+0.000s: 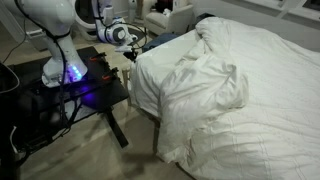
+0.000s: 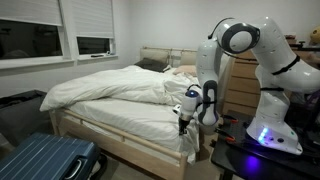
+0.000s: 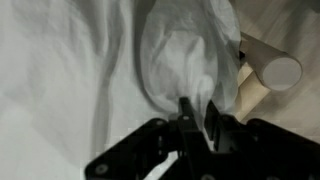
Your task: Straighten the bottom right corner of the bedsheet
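The gripper [image 3: 197, 118] stands narrow, its fingers pinched on a fold of the corner [image 3: 190, 60], which bulges up in front of it just beside a wooden post [image 3: 272, 70]. Judging from the task, it holds the cloth there so the corner can be drawn out flat from the rumpled bedsheet [image 2: 110, 85]. Counted: one bedsheet, one corner in hand, one gripper on one arm [image 2: 235, 45], one post, and one blue suitcase [image 2: 45, 160] on the floor, well apart from the work.
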